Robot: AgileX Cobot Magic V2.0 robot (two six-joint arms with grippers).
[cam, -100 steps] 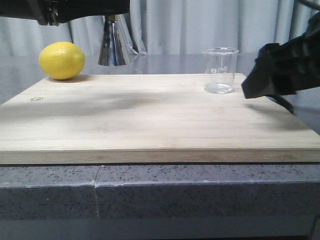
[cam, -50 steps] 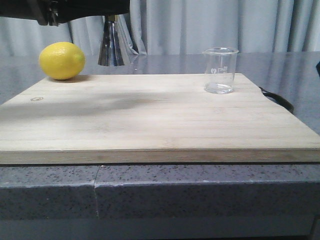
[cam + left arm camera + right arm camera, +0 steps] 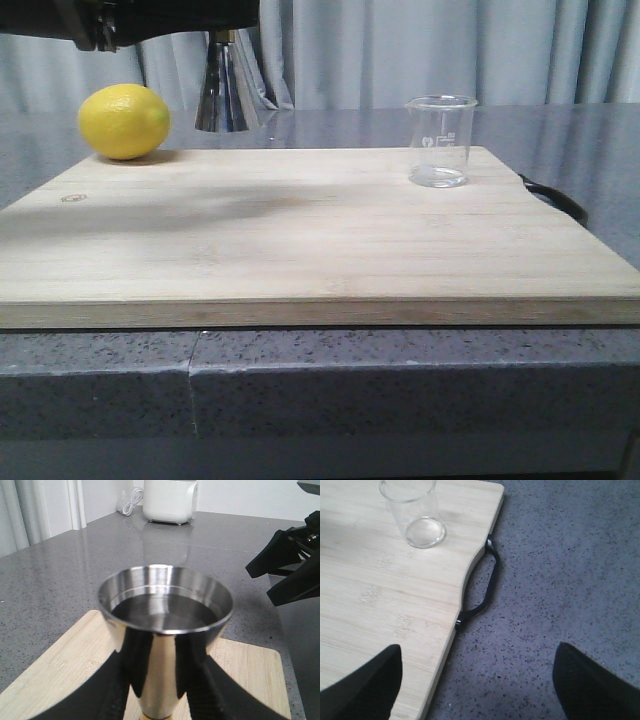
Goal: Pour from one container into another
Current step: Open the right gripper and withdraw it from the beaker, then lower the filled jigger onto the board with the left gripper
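Observation:
The clear glass beaker (image 3: 441, 141) stands upright near the far right corner of the wooden board (image 3: 300, 250); it also shows in the right wrist view (image 3: 415, 512). My right gripper (image 3: 477, 675) hangs open over the board's right edge and the grey counter, well short of the beaker. It is outside the front view. My left gripper (image 3: 159, 680) is shut on the steel jigger (image 3: 165, 625), holding it upright at its waist. In the front view the jigger (image 3: 227, 90) hangs from the dark left arm beside the lemon. Its upper cup looks dark and reflective inside.
A yellow lemon (image 3: 124, 121) rests on the board's far left corner. A black handle (image 3: 487, 585) sticks out from the board's right side. Grey speckled counter surrounds the board. A white appliance (image 3: 170, 500) stands far off by the wall. Curtains hang behind.
Earlier my right gripper was close beside the beaker in the front view; it has drawn back to the right, out of that view. The beaker, lemon and jigger have not moved.

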